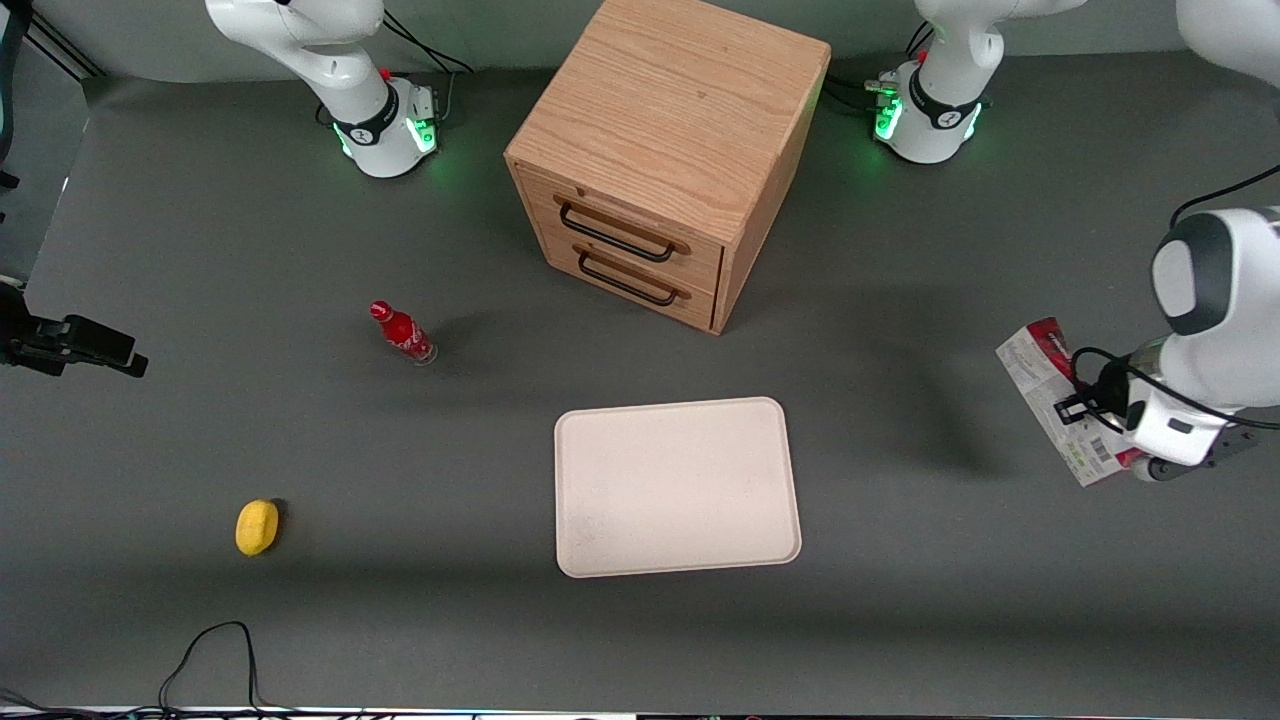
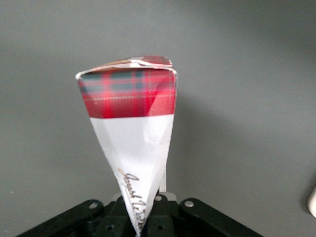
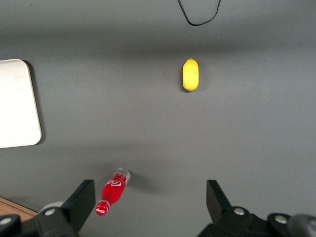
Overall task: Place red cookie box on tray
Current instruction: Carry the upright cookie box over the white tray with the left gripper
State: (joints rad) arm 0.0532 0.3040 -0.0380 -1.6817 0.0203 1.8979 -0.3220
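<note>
The red cookie box (image 1: 1043, 385) is a slim carton with white printed faces and a red end, held toward the working arm's end of the table. My gripper (image 1: 1092, 410) is shut on it. In the left wrist view the box (image 2: 131, 123) sticks out from between the jaws, its red tartan end pointing away from the gripper (image 2: 140, 223), with grey table under it. The cream-white tray (image 1: 676, 487) lies flat and bare, nearer the front camera than the cabinet and well apart from the box. An edge of the tray (image 3: 17, 103) also shows in the right wrist view.
A wooden cabinet (image 1: 665, 150) with two drawers stands mid-table, farther from the camera than the tray. A small red bottle (image 1: 403, 334) and a yellow object (image 1: 257, 527) sit toward the parked arm's end. A black cable (image 1: 215, 650) loops at the near edge.
</note>
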